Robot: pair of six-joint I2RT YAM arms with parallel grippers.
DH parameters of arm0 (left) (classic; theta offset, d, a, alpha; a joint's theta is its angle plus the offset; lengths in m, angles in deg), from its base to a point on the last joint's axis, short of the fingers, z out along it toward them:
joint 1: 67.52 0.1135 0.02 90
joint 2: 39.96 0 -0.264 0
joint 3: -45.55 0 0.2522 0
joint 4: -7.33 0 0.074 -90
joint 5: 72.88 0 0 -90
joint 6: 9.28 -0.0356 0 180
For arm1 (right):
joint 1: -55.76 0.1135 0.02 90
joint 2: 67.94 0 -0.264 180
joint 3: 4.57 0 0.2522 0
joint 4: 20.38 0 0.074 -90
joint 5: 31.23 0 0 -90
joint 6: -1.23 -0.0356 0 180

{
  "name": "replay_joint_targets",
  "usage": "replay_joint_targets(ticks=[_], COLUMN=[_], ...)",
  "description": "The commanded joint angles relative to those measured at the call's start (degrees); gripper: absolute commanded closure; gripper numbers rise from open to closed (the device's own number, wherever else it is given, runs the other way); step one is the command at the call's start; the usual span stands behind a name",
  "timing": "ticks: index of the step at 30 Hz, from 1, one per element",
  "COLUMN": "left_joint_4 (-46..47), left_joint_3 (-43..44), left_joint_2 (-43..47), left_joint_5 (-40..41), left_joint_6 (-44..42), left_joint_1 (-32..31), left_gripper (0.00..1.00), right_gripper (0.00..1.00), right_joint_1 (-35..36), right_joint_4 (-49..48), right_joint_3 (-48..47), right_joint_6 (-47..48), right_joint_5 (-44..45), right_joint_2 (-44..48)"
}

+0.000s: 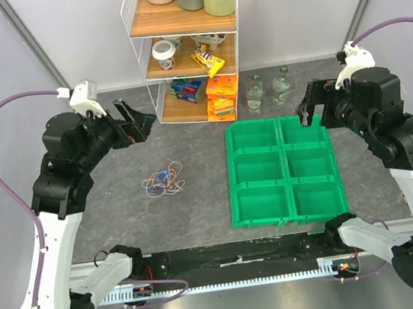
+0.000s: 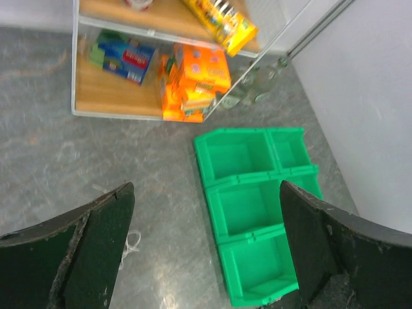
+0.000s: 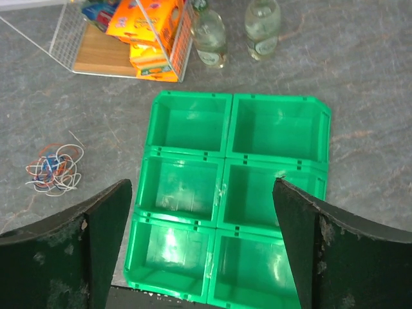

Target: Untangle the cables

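Observation:
The cables (image 1: 164,179) lie in one small tangle of white, red and blue loops on the grey table, left of the green bins. They also show in the right wrist view (image 3: 55,168), and a white loop (image 2: 131,243) peeks past the left finger in the left wrist view. My left gripper (image 1: 143,123) is open and empty, raised well above the table behind the tangle. My right gripper (image 1: 309,112) is open and empty, raised above the far right of the bins.
A green tray of six bins (image 1: 284,168) lies right of centre. A wire shelf (image 1: 187,46) with boxes, snacks and bottles stands at the back. Two glass bottles (image 1: 269,89) stand beside it.

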Motion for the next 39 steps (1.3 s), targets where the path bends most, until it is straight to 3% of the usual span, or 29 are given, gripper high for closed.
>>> replay_joint_targets(ticks=[1,9,14,23,27,39], left_joint_4=[-4.39,-14.13,-19.94,-10.82,-3.09,0.70], left_joint_3=[-3.23,-6.93,-14.12,-30.56,-34.35,-34.00], left_joint_2=[-0.54,-2.47,-5.02,-3.18,-6.33,-18.02], left_joint_5=[2.02,12.56,12.75,6.34,3.70,3.00], left_joint_6=[3.93,12.00,21.94,34.61,31.46,26.62], left_joint_1=[-0.10,-0.01,-0.10,0.51,1.92,9.73], left_gripper=[0.01,0.03,0.04,0.25,0.39,0.46], right_gripper=[0.02,0.02,0.02,0.02,0.02,0.02], right_joint_1=[-0.16,-0.16,-0.07,-0.16,-0.16,-0.16], right_joint_4=[-1.63,1.61,1.35,9.26,9.27,5.66], right_joint_3=[4.05,6.78,8.45,8.54,6.70,8.54], right_joint_6=[-4.31,-4.83,-7.82,-6.69,-3.08,-3.17], right_joint_5=[4.22,2.12,0.97,1.95,-7.10,-13.97], right_joint_2=[2.84,-1.02,-2.43,-9.89,-11.13,-8.94])
